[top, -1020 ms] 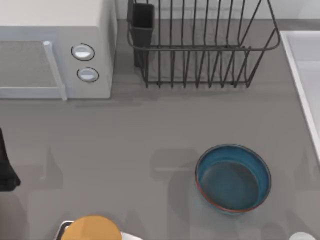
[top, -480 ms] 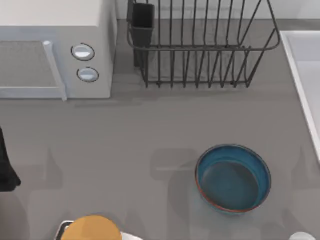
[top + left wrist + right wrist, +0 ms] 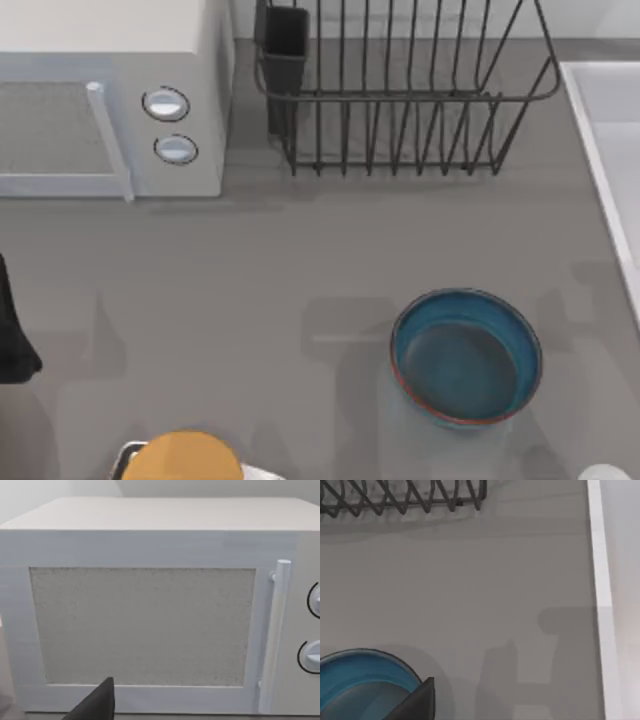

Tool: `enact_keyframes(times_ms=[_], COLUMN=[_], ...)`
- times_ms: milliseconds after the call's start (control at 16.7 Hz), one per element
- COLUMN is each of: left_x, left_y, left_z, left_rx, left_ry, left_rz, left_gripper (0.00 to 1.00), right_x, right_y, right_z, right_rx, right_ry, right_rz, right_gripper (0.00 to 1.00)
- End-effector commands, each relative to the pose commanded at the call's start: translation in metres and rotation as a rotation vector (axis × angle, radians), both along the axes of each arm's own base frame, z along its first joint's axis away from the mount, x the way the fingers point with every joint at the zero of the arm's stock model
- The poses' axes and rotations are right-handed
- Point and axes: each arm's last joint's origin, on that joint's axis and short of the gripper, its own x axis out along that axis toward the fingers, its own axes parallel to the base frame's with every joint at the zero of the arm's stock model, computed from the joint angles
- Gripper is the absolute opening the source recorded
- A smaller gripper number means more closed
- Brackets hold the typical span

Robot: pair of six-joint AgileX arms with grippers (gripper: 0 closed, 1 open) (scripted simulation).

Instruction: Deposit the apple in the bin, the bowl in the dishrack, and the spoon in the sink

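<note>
The blue bowl with its reddish-brown rim stands upright and empty on the grey table, right of centre near the front. In the right wrist view the bowl lies close by a dark part of my right gripper, with bare table between it and the sink rim. The black wire dishrack stands at the back, empty, and its near edge is visible from the right wrist. The sink runs along the right edge. The apple, spoon and bin are out of view.
A white microwave fills the back left; my left gripper faces its door at close range. A black part of my left arm sits at the left edge. An orange-yellow round thing lies at the front left.
The shadows on the table beside the sink have shifted toward the back. The bowl, the dishrack and the left arm have not moved.
</note>
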Motion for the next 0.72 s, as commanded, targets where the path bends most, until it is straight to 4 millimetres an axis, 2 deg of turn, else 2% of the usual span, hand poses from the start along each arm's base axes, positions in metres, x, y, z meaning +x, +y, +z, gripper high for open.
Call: enact_keyframes(times_ms=[180, 360, 540, 720], left_x=[0.000, 0.000, 0.000, 0.000], left_y=[0.000, 0.000, 0.000, 0.000], left_z=[0.000, 0.000, 0.000, 0.000], left_rx=[0.000, 0.000, 0.000, 0.000], left_ry=[0.000, 0.000, 0.000, 0.000], left_rz=[0.000, 0.000, 0.000, 0.000], left_gripper=[1.00, 1.00, 1.00, 1.00], right_x=[0.036, 0.071, 0.096, 0.114], right_y=[0.024, 0.053, 0.080, 0.101], right_z=[0.008, 0.007, 0.004, -0.002], right_rx=[-0.013, -0.057, -0.112, -0.163], right_ry=[0.318, 0.582, 0.760, 0.871], right_rz=[0.022, 0.022, 0.011, -0.003], right_gripper=[1.00, 1.00, 1.00, 1.00])
